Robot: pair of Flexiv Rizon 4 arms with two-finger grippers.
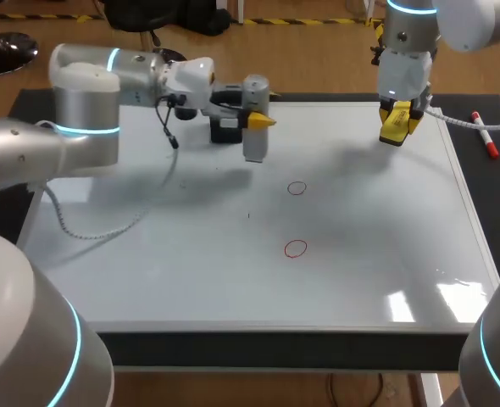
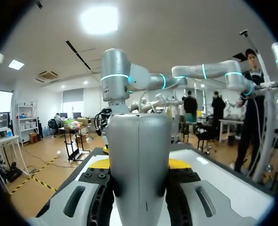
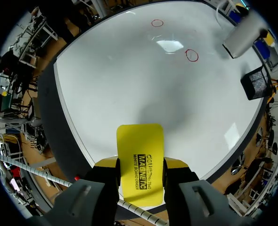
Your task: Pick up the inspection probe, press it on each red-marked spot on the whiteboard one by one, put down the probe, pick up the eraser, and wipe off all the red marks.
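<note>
**A:** Entry one, left arm?

**B:** It comes in from the left edge of the head view. The left fingers [image 1: 261, 121] sit at upper centre, clamped from two sides on the inspection probe [image 2: 139, 150]. The probe is a grey cylinder standing upright over the far part of the whiteboard [image 1: 191, 271]. Its lower end hangs clear of the board.

**A:** Entry two, right arm?

**B:** It comes down from the upper right corner. The right fingers [image 1: 400, 117] are closed on the eraser [image 3: 140, 141], a flat yellow block gripped by its two long sides. It is held over the board's upper right part, near the far edge.

**A:** Entry three, marks?

**B:** Two small red rings, both near the middle of the board. The upper red mark [image 1: 297, 188] is just right of centre. The lower red mark [image 1: 295, 248] is directly below it, apart from it. Both are intact, and both lie well apart from the probe and the eraser.

**A:** Entry four, sundries?

**B:** A black stand [image 1: 225, 129] sits at upper centre, just left of the probe. A red marker pen [image 1: 486, 136] lies on the dark table [image 1: 487, 195] at upper right, off the board's right edge.
</note>
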